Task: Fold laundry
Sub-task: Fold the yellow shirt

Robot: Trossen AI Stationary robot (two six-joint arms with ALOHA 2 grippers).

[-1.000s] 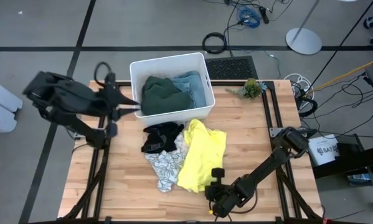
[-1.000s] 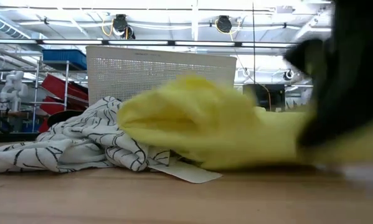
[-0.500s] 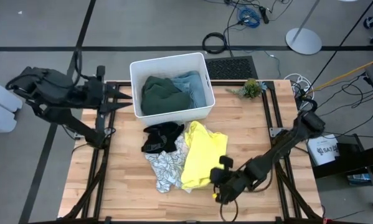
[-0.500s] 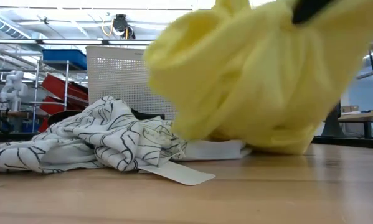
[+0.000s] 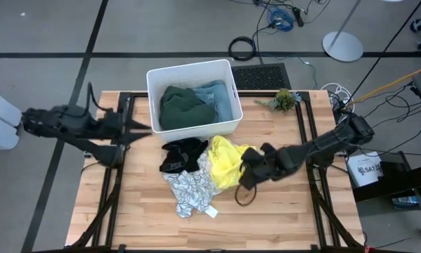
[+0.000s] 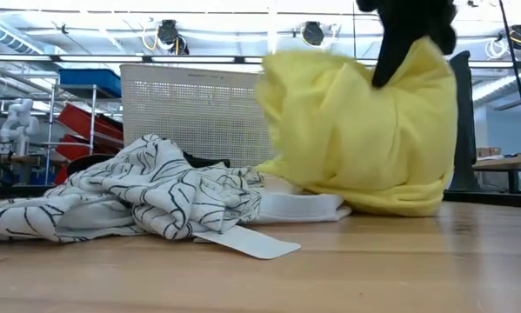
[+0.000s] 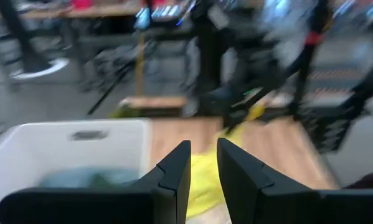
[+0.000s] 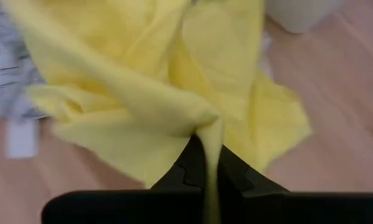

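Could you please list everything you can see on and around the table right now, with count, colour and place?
Bin: one, white, far side of the table, left of centre.
Dark green garment: one, inside the bin, left part.
Light blue garment: one, inside the bin, right part.
Black garment: one, on the table just in front of the bin.
Patterned garment: one, white with grey lines, in front of the black one.
Yellow garment: one, bright yellow, table centre, partly lifted.
Small plant: one, green, far right table edge.
Left hand: dark, beside the bin's left wall, holding nothing.
Right hand: dark, shut on the yellow garment, raised above the table.
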